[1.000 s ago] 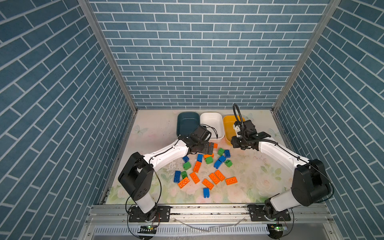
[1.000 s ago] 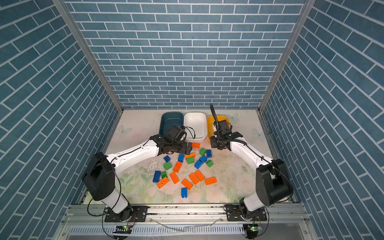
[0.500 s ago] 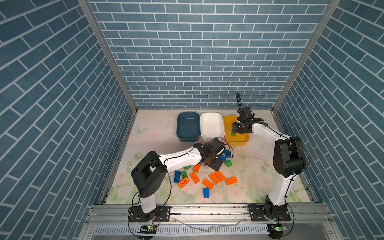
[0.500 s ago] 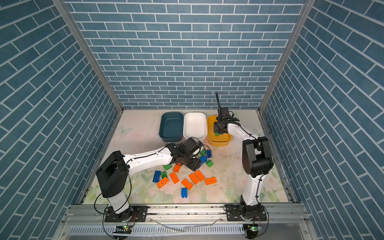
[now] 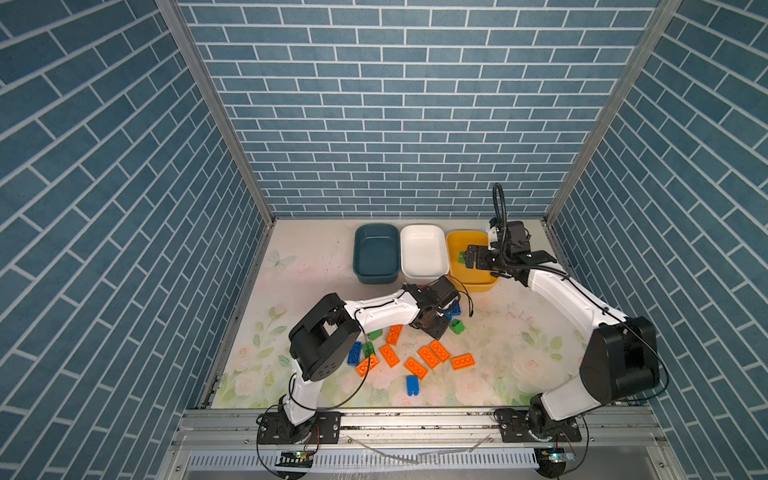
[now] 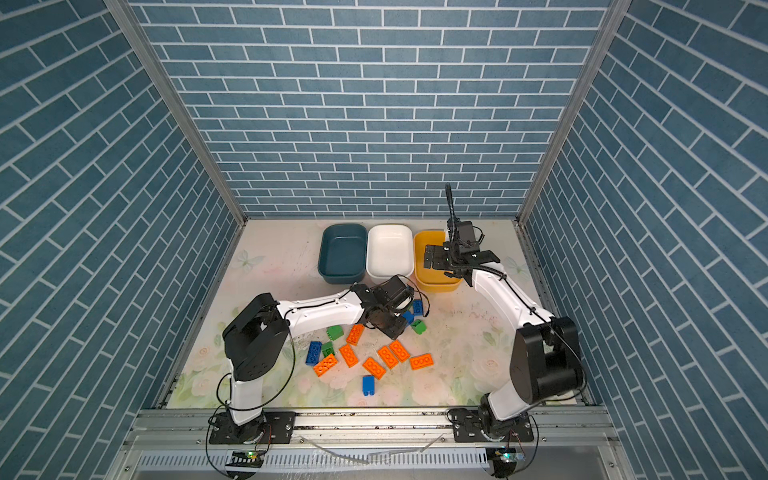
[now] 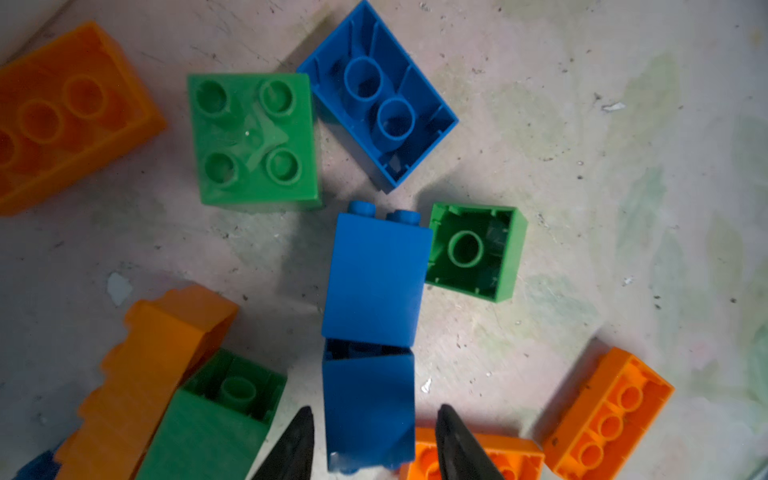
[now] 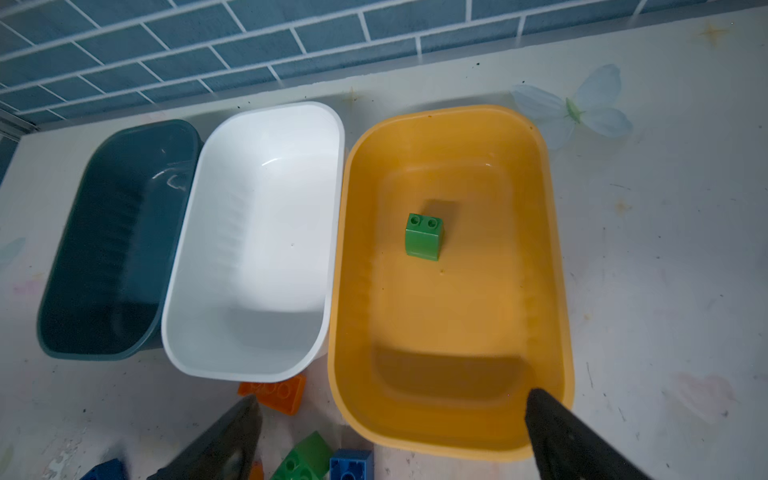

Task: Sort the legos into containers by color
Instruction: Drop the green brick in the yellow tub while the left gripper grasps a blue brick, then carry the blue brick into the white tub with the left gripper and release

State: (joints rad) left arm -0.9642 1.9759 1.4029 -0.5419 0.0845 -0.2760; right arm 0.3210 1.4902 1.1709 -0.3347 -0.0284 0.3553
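Loose legos lie in the middle of the table: flat orange ones [image 5: 428,357], blue blocks [image 5: 412,385] and green blocks [image 5: 457,326]. My left gripper [image 7: 376,409] is down in the pile [image 6: 390,328]. Its open jaws stand on either side of a blue lego [image 7: 368,395] with a small gap on each side. My right gripper [image 8: 393,395] hangs open and empty over the yellow container [image 8: 457,332]. One green lego [image 8: 424,237] lies inside it, also seen in a top view [image 5: 461,257]. The white container [image 5: 422,249] and the teal-blue container [image 5: 376,257] hold nothing.
Round the blue lego lie a second blue block [image 7: 376,278], three green blocks [image 7: 253,137] [image 7: 473,251], an upturned blue one [image 7: 378,95] and orange ones [image 7: 62,120]. An orange lego [image 8: 278,392] lies against the white container's near wall. Brick-patterned walls enclose the table.
My right gripper travelled from the pile to the yellow container and opened; the green lego now lies inside. My left gripper moved right into the pile and its jaws narrowed round a blue lego.
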